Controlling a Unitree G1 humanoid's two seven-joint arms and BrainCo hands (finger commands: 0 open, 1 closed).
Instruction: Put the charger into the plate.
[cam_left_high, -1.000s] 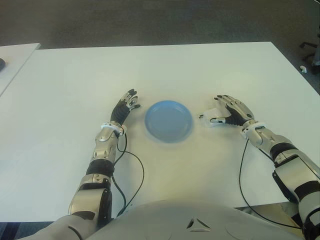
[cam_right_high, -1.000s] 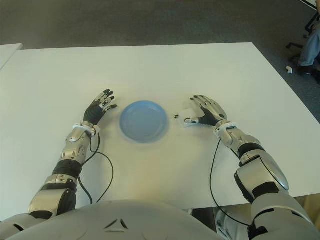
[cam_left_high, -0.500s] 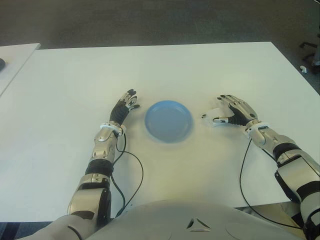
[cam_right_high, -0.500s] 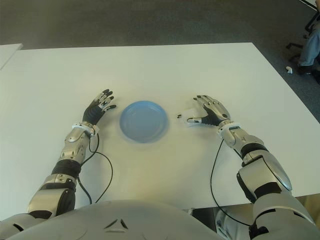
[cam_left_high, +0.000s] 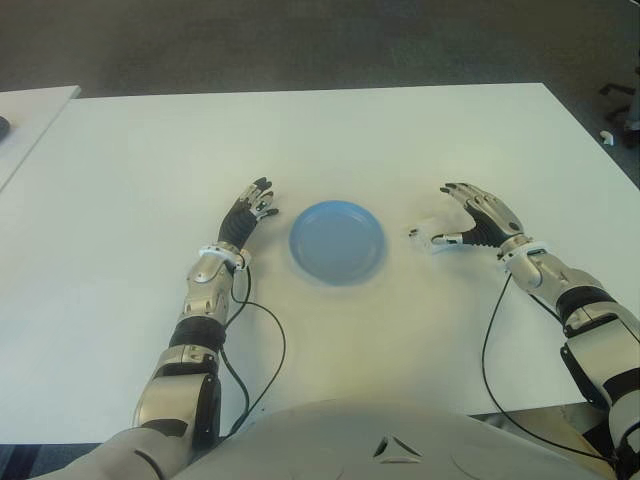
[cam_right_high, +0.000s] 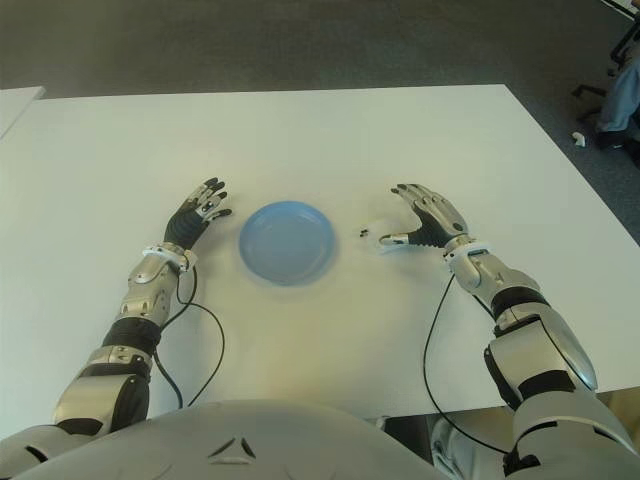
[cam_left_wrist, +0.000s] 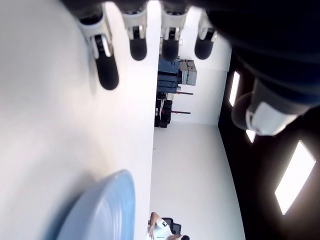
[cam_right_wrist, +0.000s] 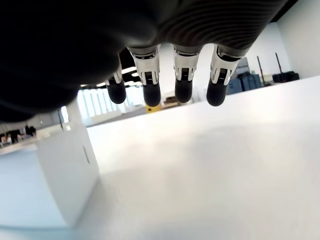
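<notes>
A round blue plastic plate (cam_left_high: 337, 241) sits at the middle of the white worktop (cam_left_high: 330, 140). A small white cube-shaped charger (cam_right_high: 381, 235) lies on the worktop just to its right, outside it. The right hand (cam_right_high: 428, 219) is beside the charger on its right; the left hand (cam_left_high: 250, 209) is left of the plate.

Item count, as I read it from the head cameras.
I count one blue plate (cam_left_high: 337, 241), one white charger (cam_right_high: 379, 232), two white tables (cam_left_high: 400, 140), and two robot hands: left hand (cam_left_high: 249, 211), right hand (cam_left_high: 478, 216).
</notes>
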